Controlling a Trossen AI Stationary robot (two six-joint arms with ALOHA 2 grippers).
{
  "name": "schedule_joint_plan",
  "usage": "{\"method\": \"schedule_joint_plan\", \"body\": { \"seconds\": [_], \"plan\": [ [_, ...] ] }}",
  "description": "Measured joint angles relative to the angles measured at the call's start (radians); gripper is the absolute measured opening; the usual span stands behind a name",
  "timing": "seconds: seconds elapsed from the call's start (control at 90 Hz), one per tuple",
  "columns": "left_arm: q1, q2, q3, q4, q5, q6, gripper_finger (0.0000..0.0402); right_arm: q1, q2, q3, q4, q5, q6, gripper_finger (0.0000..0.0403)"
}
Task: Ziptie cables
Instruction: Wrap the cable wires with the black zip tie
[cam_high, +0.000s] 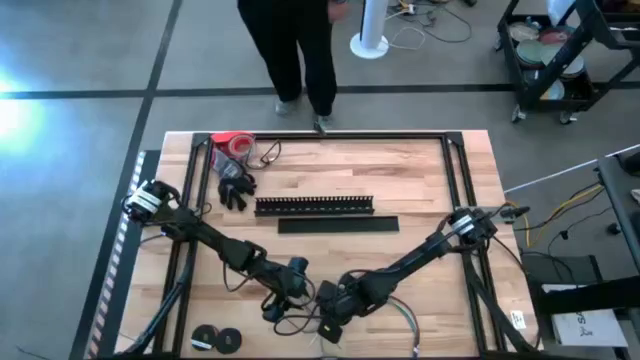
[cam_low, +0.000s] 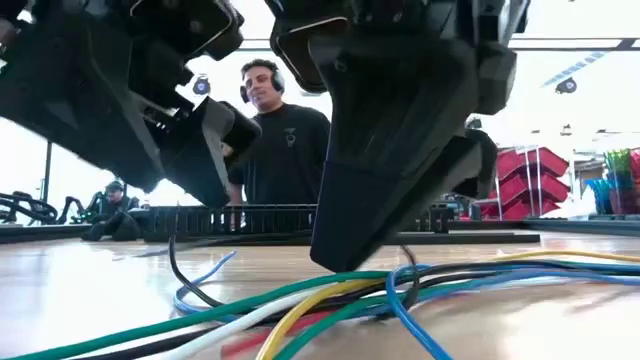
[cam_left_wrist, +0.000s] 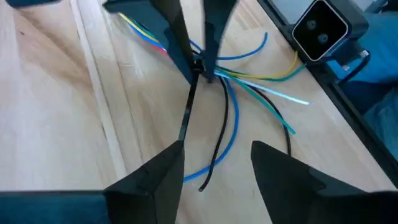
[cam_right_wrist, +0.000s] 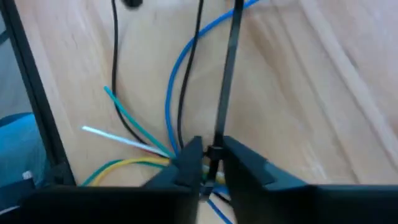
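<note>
Overhead first: both dark arms reach down to the near edge of the pale wooden table (cam_high: 420, 215), the left gripper (cam_high: 283, 296) and right gripper (cam_high: 333, 318) close together over the cables (cam_high: 405, 318), a loose bundle of thin blue, green, yellow, white and black wires. Beyond them, toward the table's middle, lie a long black slotted bar (cam_high: 314, 205) and a flat black strip (cam_high: 338, 225).

Low view: coloured wires sprawl across the table under both grippers; a person in a dark shirt (cam_low: 283, 140) stands behind the table.

Left wrist: own fingers spread apart, empty.

Right wrist: fingers pinched on a thin black zip tie (cam_right_wrist: 225, 93) where it crosses the gathered wires.
</note>
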Motion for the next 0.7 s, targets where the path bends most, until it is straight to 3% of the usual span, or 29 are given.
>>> {"method": "schedule_joint_plan", "body": {
  "seconds": [0.344,0.7],
  "plan": [
    [0.01,0.002,-0.042,0.21,-0.122,0.026,0.0199,0.036,0.0,0.014,-0.061,0.106,0.035,0.0006],
    [0.064,0.117,0.044,0.231,-0.029,0.085,0.0216,0.099,0.0,0.042,-0.113,0.313,0.02,0.0005]
  ]
}}
